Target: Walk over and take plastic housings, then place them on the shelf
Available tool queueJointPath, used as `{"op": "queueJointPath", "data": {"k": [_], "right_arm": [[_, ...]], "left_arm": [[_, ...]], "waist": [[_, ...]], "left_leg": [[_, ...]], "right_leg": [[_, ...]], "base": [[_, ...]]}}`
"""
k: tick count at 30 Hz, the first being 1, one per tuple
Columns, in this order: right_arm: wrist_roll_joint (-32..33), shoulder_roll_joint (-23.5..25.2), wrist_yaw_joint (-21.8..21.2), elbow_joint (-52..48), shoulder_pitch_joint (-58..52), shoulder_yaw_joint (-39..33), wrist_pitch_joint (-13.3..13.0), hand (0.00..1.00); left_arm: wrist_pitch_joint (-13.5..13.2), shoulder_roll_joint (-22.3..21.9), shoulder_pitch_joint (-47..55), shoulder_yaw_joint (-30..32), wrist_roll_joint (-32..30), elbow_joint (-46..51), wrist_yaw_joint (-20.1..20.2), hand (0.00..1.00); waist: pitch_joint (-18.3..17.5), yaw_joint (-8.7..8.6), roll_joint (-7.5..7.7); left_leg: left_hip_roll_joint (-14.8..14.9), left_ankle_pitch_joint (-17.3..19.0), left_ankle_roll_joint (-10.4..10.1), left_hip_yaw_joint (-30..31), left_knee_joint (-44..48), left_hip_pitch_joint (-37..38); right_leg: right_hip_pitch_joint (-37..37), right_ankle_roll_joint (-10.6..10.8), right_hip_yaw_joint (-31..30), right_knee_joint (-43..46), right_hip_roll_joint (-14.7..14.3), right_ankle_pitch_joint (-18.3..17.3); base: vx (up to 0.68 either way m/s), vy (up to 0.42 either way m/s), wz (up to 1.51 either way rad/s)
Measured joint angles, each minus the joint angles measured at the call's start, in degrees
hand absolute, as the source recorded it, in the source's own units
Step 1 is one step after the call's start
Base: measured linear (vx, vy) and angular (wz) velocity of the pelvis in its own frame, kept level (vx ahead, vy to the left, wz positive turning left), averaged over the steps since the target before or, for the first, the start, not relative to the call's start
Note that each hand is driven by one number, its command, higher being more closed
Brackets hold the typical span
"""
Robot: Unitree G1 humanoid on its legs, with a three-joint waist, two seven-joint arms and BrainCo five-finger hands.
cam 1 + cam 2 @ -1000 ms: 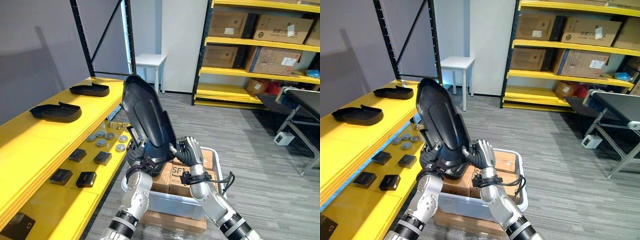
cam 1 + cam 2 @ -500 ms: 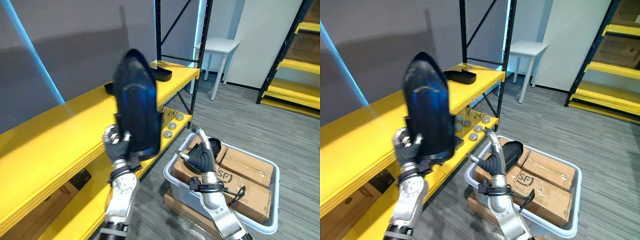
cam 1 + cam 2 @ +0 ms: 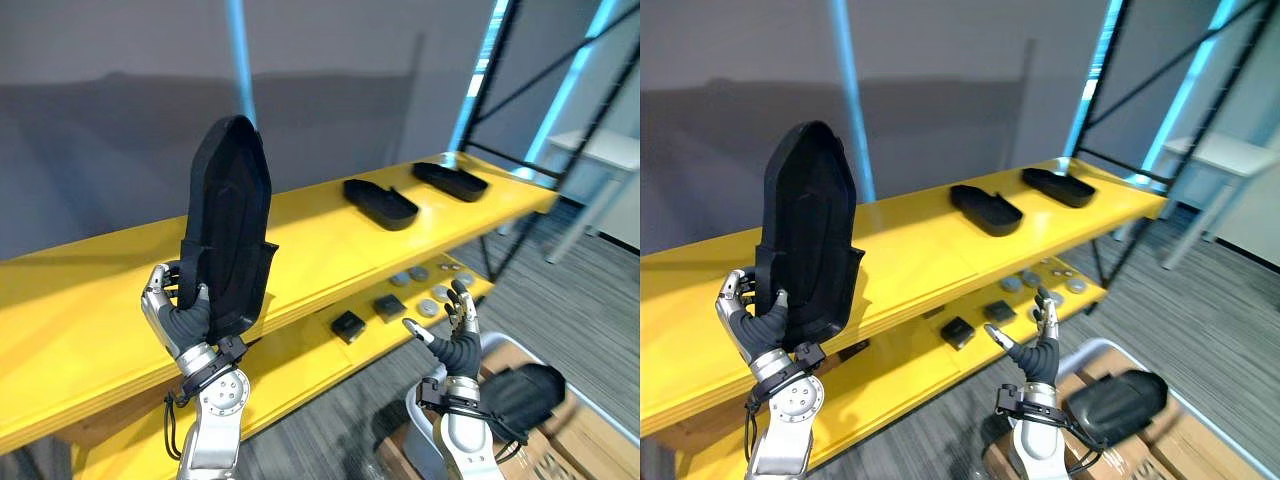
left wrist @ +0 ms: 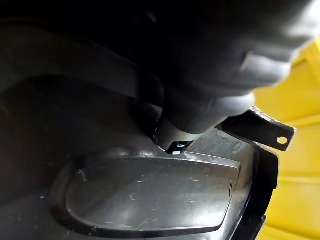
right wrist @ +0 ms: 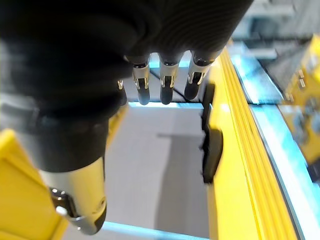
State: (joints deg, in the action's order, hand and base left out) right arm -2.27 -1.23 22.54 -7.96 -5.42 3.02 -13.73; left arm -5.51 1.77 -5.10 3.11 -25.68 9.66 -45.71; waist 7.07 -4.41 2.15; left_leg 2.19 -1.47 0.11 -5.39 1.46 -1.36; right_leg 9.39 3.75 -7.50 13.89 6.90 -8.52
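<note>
Plastic housing (image 3: 228, 230), black and long, stands upright with its narrow end up in the left eye view, raised in front of the yellow top shelf (image 3: 320, 255) and not resting on it. The left hand (image 3: 178, 310) grips its lower end, fingers curled round the edge. Farther along the top shelf lie 2 more housings (image 3: 380, 203), well apart from the held one and close to each other. On the lower shelf (image 3: 300, 360) sit small black blocks (image 3: 347, 324) and grey discs (image 3: 432, 300). The right hand (image 3: 455, 340) is raised near the lower shelf's edge, fingers spread and straight, with nothing in it.

From the right eye, the same layout shows, and another housing (image 3: 1115, 405) lies just beside the right wrist on cardboard boxes (image 3: 1180, 455).

At the left wrist, the held housing's scuffed inner surface is seen from very close. A dark-tipped finger (image 4: 175, 142) of the left hand presses against it, and yellow shelving shows past its edge.

At the right wrist, the right hand's fingers (image 5: 167, 82) hang straight in a row, empty. Beyond them the yellow shelf runs off, with the 2 dark housings seen edge-on upon it, in front of a grey wall (image 5: 165, 170).
</note>
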Motion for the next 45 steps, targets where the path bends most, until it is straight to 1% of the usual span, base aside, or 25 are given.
{"op": "queueJointPath", "data": {"k": [1, 2, 3, 4, 5, 6, 7, 8, 9, 10, 12, 13, 14, 15, 18, 20, 21, 25, 28, 31, 33, 36, 37, 40, 45], "right_arm": [[0.0, 0.0, 0.0, 0.0, -0.7, -1.2, 0.0, 0.0], [0.2, -0.9, -0.1, 0.5, -1.4, -2.0, 0.1, 0.0], [0.3, -1.5, 0.0, 0.5, -1.8, -2.4, 0.1, 0.0], [0.5, -1.8, -0.1, 0.5, -1.9, -3.0, 0.2, 0.0], [0.8, -1.5, -0.2, 0.5, -2.3, -3.0, 0.3, 0.0], [1.1, -1.2, -0.4, 0.5, -2.5, -3.1, 0.4, 0.0], [1.7, -0.7, -0.9, 0.0, -3.6, -3.1, 0.4, 0.0], [2.0, 0.0, -2.5, -0.4, -6.9, -4.1, 1.6, 0.0], [2.0, 0.4, -3.1, -0.9, -7.6, -4.1, 2.0, 0.0], [2.0, 0.9, -3.1, -2.5, -8.9, -4.4, 2.5, 0.0], [2.0, 1.1, -3.2, -2.7, -10.4, -4.9, 2.7, 0.0], [2.0, 1.1, -3.3, -2.9, -11.5, -4.8, 2.9, 0.0], [2.0, 1.0, -3.6, -3.9, -12.8, -3.9, 3.3, 0.0], [2.0, 0.9, -4.5, -5.1, -13.9, -2.1, 3.8, 0.0], [2.0, 0.9, -5.9, -6.0, -16.1, 1.5, 4.4, 0.0], [2.0, 0.9, -6.4, -6.1, -16.9, 3.1, 4.6, 0.0], [2.2, 0.8, -7.0, -6.1, -17.0, 4.2, 4.6, 0.0], [2.2, -1.8, -8.8, -6.0, -16.1, 8.3, 4.6, 0.0], [2.2, -3.0, -9.2, -5.9, -14.6, 9.0, 4.6, 0.0], [2.2, -3.6, -9.1, -5.8, -14.0, 9.5, 4.7, 0.0], [2.2, -3.6, -9.1, -4.2, -13.1, 10.4, 5.4, 0.0], [2.2, -3.7, -9.1, -4.0, -12.7, 11.0, 5.9, 0.0], [2.2, -3.7, -9.1, -4.0, -12.7, 11.3, 5.9, 0.0], [2.1, -3.9, -9.1, -3.3, -12.4, 11.7, 6.3, 0.0], [1.9, -4.0, -9.2, -1.5, -12.4, 11.7, 6.9, 0.0]], "left_arm": [[-0.5, 0.2, -0.1, -0.4, 1.0, 0.0, 0.3, 1.0], [-1.0, -1.3, 0.5, -0.9, 3.2, -0.2, 1.2, 1.0], [-1.1, -1.9, 0.6, -1.2, 4.3, -0.2, 1.8, 1.0], [-1.7, -2.5, 0.5, -1.5, 6.0, -0.1, 3.3, 1.0], [-2.4, -2.9, 0.3, -1.8, 9.2, -0.1, 5.5, 1.0], [-2.6, -2.9, 0.3, -2.2, 11.1, -0.1, 6.4, 1.0], [-2.8, -3.1, 0.1, -3.0, 15.1, -0.7, 7.9, 1.0], [-3.0, -3.8, -5.3, -5.4, 27.3, -5.7, 9.9, 1.0], [-3.2, -3.8, -6.1, -4.6, 30.1, -6.7, 9.7, 1.0], [-3.3, -3.6, -6.6, -4.3, 33.0, -7.6, 9.5, 1.0], [-3.3, -3.3, -7.0, -3.6, 34.7, -8.6, 9.4, 1.0], [-3.3, -3.3, -8.9, -2.6, 35.1, -10.4, 9.4, 1.0], [-3.4, -2.5, -14.1, -0.7, 37.8, -14.6, 8.5, 1.0], [-3.3, -0.7, -19.5, 1.3, 42.3, -17.8, 7.1, 1.0], [-3.2, 3.1, -27.3, 3.4, 48.5, -23.6, 5.8, 1.0], [-3.2, 4.1, -30.2, 3.7, 50.7, -26.9, 5.9, 1.0], [-3.2, 5.0, -32.2, 3.6, 52.6, -29.5, 6.8, 1.0], [-2.7, 8.3, -37.7, 2.0, 56.5, -37.9, 8.5, 1.0], [-2.3, 11.3, -42.0, -0.2, 58.4, -44.0, 9.2, 1.0], [-1.5, 12.6, -44.5, -0.6, 60.6, -45.4, 10.4, 1.0], [-0.4, 13.5, -45.6, -1.7, 61.5, -47.1, 11.6, 1.0], [0.9, 14.3, -47.3, -2.5, 61.5, -49.1, 12.8, 1.0], [1.3, 14.5, -47.5, -2.5, 61.6, -49.6, 12.9, 0.0], [2.6, 15.2, -48.6, -3.2, 61.7, -51.0, 14.0, 0.0], [3.5, 15.8, -49.2, -4.8, 62.7, -51.4, 14.6, 0.0]], "waist": [[0.3, -0.41, 1.53], [0.5, 0.19, -0.09], [0.4, 0.47, -1.06], [0.2, 0.55, -2.85], [0.0, 0.59, -3.46], [0.0, 0.61, -3.4], [0.1, 0.41, -3.18], [1.2, -0.51, -2.23], [1.2, -0.29, -2.09], [1.3, -0.58, -2.11], [1.4, -1.39, -2.23], [1.4, -1.5, -2.21], [1.3, -1.66, -2.25], [1.4, -2.45, -2.23], [1.6, -5.08, -2.21], [1.7, -5.9, -2.26], [1.7, -6.1, -2.21], [2.3, -6.08, -2.28], [3.7, -6.09, -2.3], [4.1, -6.05, -2.31], [4.4, -6.03, -2.32], [4.9, -5.95, -2.35], [5.0, -5.96, -2.37], [5.1, -5.98, -2.38], [5.1, -5.84, -2.38]], "left_leg": [[-1.6, 0.6, -1.3, 3.1, 0.4, -0.1], [-0.8, 0.7, -2.2, 4.8, 0.0, 0.2], [0.1, 0.5, -3.0, 4.8, -0.4, -0.1], [1.9, -0.4, -4.0, 5.6, -1.4, -0.4], [3.3, -1.2, -5.2, 6.0, -2.4, 0.0], [4.0, -1.3, -5.4, 6.2, -2.7, 0.4], [4.7, -1.0, -5.9, 7.1, -2.1, 0.6], [5.6, -0.3, -4.2, -5.9, 4.8, -4.6], [5.3, -0.3, -4.2, -6.4, 4.0, -4.5], [4.3, -0.7, -4.0, -6.4, 2.5, -4.3], [3.7, -1.2, -3.8, -7.2, 0.3, -3.3], [3.5, -2.2, -4.1, -7.9, -1.5, -2.8], [3.2, -4.2, -4.1, -9.0, -4.1, -2.6], [3.3, -5.1, -4.2, -10.2, -5.5, -3.7], [3.3, -5.6, -3.9, -11.6, -6.6, -4.9], [3.2, -5.6, -3.7, -12.3, -6.4, -4.9], [3.2, -5.7, -3.7, -12.8, -6.4, -5.1], [3.8, -5.8, -3.8, -13.3, -6.4, -5.9], [3.9, -6.2, -3.9, -13.2, -6.4, -6.4], [4.0, -6.6, -3.9, -13.1, -6.4, -7.6], [4.0, -6.9, -3.8, -13.2, -6.4, -7.6], [4.0, -7.2, -3.5, -13.1, -6.4, -7.7], [4.0, -7.3, -3.5, -13.1, -6.4, -7.7], [4.0, -7.6, -3.3, -12.8, -6.4, -8.2], [3.9, -7.9, -3.3, -12.2, -6.6, -8.5]], "right_leg": [[-0.9, 2.5, -1.9, -1.6, 0.3, 6.0], [-1.6, 2.5, 0.4, -1.1, 0.1, 5.5], [-1.8, 2.3, 1.6, -1.8, -0.5, 5.4], [-3.0, 1.4, 3.9, -3.6, -1.7, 5.9], [-4.3, 0.6, 5.4, -5.5, -3.0, 6.5], [-5.2, 0.5, 6.0, -6.2, -3.6, 6.6], [-7.1, 0.4, 7.6, -7.3, -4.1, 6.7], [-8.2, 0.2, 12.6, -7.4, -3.2, 6.2], [-7.6, 0.1, 12.1, -7.5, -3.0, 6.0], [-7.5, -0.2, 11.6, -7.5, -2.4, 5.3], [-7.0, -0.1, 11.3, -7.5, -1.9, 5.1], [-6.4, -0.1, 11.0, -7.4, -1.9, 5.1], [-4.6, -0.1, 10.1, -7.2, -2.0, 5.2], [-2.4, -0.3, 9.2, -7.0, -2.2, 5.7], [-0.8, -0.2, 8.0, -8.5, -2.4, 7.0], [-0.5, -0.1, 6.8, -8.9, -2.5, 7.2], [-0.2, -0.2, 6.4, -8.9, -2.5, 7.3], [0.8, -0.6, 6.2, -9.4, -2.9, 7.6], [1.3, -0.9, 6.3, -9.4, -3.2, 7.8], [2.4, -1.4, 6.3, -9.4, -3.4, 8.2], [2.4, -1.5, 6.3, -9.5, -3.5, 8.4], [2.5, -1.5, 6.3, -9.6, -3.5, 8.8], [2.5, -1.4, 6.3, -9.7, -3.5, 9.0], [2.5, -1.4, 6.4, -10.7, -3.5, 9.8], [2.4, -1.1, 6.5, -11.0, -3.3, 10.3]], "base": [[0.18, -0.294, 1.34], [0.18, -0.277, 1.19], [0.2, -0.232, 0.79], [0.25, -0.239, 0.59], [0.24, -0.229, 0.48], [0.21, -0.212, 0.46], [0.1, -0.108, 1.16], [0.07, -0.071, 0.98], [0.02, 0.013, 0.8], [0.01, 0.043, -0.07], [0.02, 0.06, -0.02], [0.02, 0.055, -0.19], [-0.01, 0.042, -0.37], [-0.03, 0.041, -0.38], [-0.01, 0.037, -0.29], [0.04, 0.034, -0.24], [0.03, 0.023, -0.15], [0.01, 0.001, -0.08], [-0.03, -0.008, 0.0], [-0.05, -0.006, 0.0], [-0.06, -0.004, -0.02], [-0.07, 0.003, 0.0], [-0.08, 0.012, -0.02], [-0.07, 0.021, 0.02], [-0.07, 0.037, 0.04]]}}
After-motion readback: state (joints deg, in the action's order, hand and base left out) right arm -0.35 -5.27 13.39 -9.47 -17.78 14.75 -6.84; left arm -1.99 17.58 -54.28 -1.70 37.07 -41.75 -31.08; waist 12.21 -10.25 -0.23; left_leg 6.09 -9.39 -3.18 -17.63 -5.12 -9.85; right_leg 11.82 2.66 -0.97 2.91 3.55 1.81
